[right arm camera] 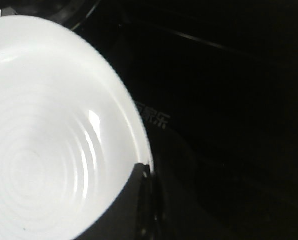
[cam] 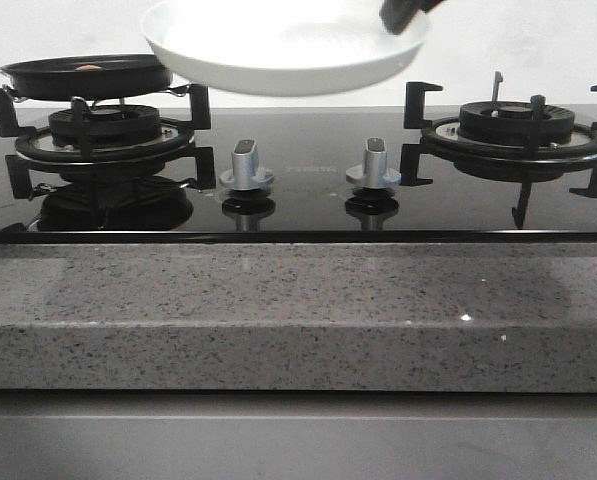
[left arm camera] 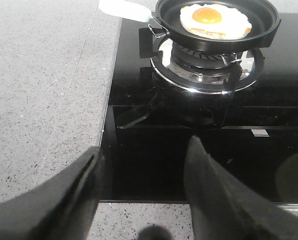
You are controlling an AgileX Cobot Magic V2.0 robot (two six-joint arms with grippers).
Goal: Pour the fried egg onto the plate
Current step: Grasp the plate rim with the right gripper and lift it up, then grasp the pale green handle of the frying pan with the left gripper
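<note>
White plate (cam: 278,50) hangs pinched at its three-o'clock rim by the right gripper (cam: 403,15); it could slip. Left gripper (left arm camera: 144,170) gapes empty, egg (left arm camera: 214,20) unpoured.

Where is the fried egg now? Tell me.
The fried egg lies in the black frying pan on the left burner, beside the raised plate.

The round glossy white plate (cam: 283,45) is overexposed against a bright backdrop, but well enough exposed in the right wrist view. The black glass hob (cam: 308,190) mirrors burners sharply; the dark blurred left gripper (left arm camera: 144,200) sits out of focus.
</note>
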